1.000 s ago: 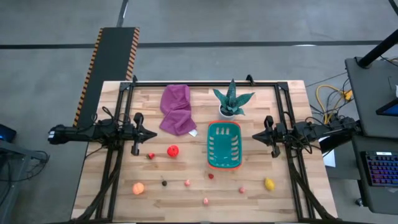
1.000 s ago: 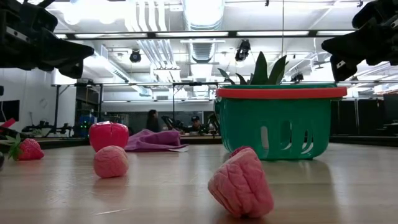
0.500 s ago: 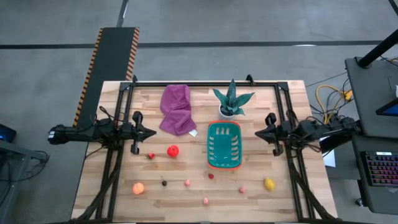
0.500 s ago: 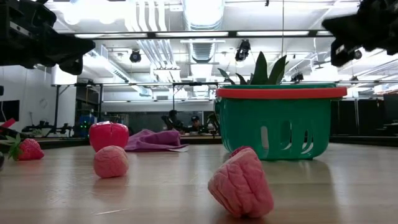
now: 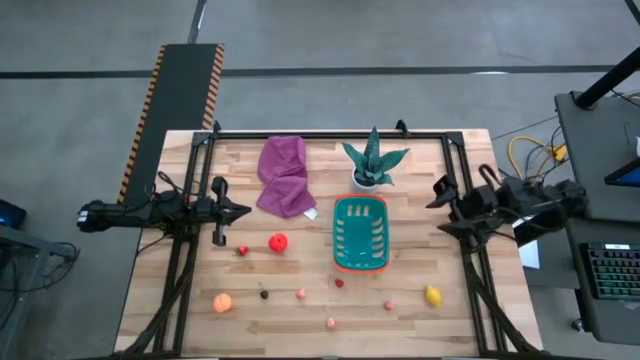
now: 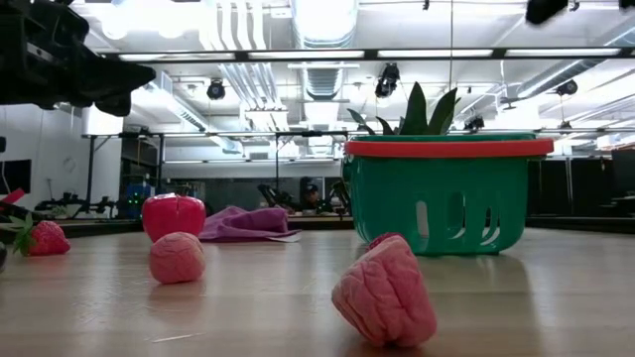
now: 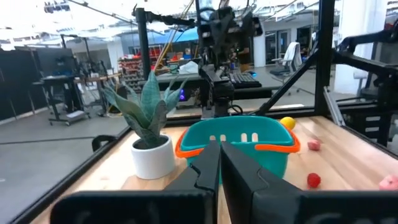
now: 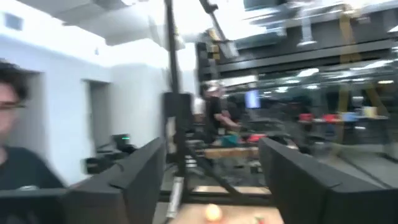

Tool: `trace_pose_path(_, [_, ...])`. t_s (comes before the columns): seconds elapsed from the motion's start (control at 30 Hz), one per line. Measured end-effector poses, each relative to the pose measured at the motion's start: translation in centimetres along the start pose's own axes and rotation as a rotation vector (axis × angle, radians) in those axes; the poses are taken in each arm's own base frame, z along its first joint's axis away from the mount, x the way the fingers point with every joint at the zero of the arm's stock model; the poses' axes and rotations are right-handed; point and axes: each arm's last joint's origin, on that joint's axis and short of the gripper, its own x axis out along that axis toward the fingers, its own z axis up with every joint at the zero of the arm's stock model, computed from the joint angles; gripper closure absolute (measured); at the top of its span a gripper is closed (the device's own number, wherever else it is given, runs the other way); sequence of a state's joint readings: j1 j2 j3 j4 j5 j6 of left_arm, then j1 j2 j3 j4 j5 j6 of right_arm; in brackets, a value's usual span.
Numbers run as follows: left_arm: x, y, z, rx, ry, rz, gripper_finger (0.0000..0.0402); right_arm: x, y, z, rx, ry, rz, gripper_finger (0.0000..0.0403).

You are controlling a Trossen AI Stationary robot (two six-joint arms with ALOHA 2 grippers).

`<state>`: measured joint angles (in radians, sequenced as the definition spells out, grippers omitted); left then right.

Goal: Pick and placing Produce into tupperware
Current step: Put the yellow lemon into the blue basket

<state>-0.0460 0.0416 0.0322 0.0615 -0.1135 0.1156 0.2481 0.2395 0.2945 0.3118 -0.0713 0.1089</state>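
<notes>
Wooden table (image 5: 300, 310) fills centre frame. Teal basket (image 5: 360, 234) sits right of centre, open wood on both sides, plant pot (image 5: 364, 180) just above its upper edge, purple cloth (image 5: 284, 176) upper centre-left. Right gripper (image 5: 438, 210) near right table edge, fingers spread wide, holding nothing. Left gripper (image 5: 246, 212) mid-left, fingers pressed together, empty. Fruits scattered along lower strip: red fruit (image 5: 278, 241), orange ball (image 5: 222, 302), lemon (image 5: 433, 296) lower right, well apart.

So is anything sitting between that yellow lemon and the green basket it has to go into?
Nothing visible. The lemon lies alone on bare wood near the teal basket, whose top is open. The right gripper, fingers apart, hangs above the table's right edge, with nothing between it and the lemon.
</notes>
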Motion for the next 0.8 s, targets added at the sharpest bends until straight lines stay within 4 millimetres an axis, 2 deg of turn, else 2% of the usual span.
trace_pose_path(0.13, [0.0, 0.0, 0.3, -0.003, -0.031, 0.004, 0.0402, 2.5, 0.6, 2.3, 0.019, 0.132, 0.067, 0.0127])
trace_pose_path(0.3, [0.0, 0.1, 0.4, -0.003, -0.045, 0.006, 0.0402, 5.5, 0.7, 4.4, 0.109, 0.444, -0.037, 0.0125])
trace_pose_path(0.6, [-0.1, 0.1, 1.0, -0.009, -0.102, 0.012, 0.0402, 11.6, 1.6, 6.4, 0.368, 0.982, -0.183, 0.01])
trace_pose_path(0.7, [-0.1, 0.2, 1.4, -0.012, -0.14, 0.017, 0.0402, 12.8, 2.1, 6.8, 0.454, 1.178, -0.288, 0.009])
trace_pose_path(0.8, [-0.1, 0.2, 1.5, -0.014, -0.155, 0.018, 0.0402, 13.9, 2.9, 7.0, 0.514, 1.304, -0.365, 0.0086])
